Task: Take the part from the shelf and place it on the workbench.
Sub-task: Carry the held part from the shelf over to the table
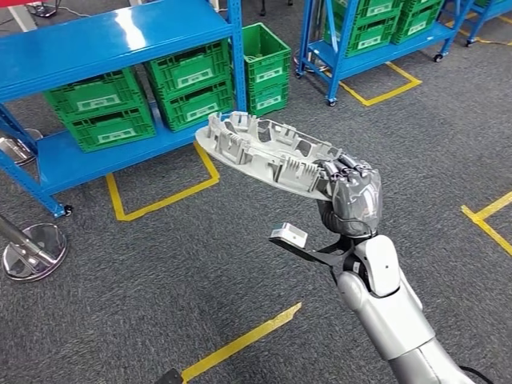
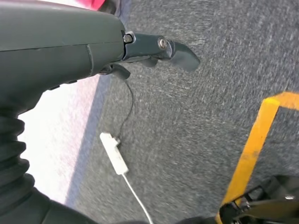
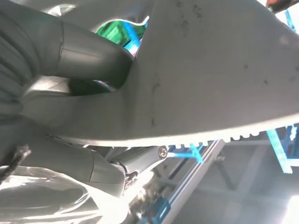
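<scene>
You have open grey carpet across the lower half of the head view, with the blue shelf [image 1: 121, 36] at upper left. Your right hand [image 1: 353, 196], mid-frame, grips one end of the grey part [image 1: 266, 152], held above the floor. Your left hand is empty.

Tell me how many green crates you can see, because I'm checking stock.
6 clear: two stacked on the near blue shelf, two stacked beside them, two on the floor. More sit on the far shelf, cropped.

Grey part [image 1: 266, 152], green crates [image 1: 99, 108]
</scene>
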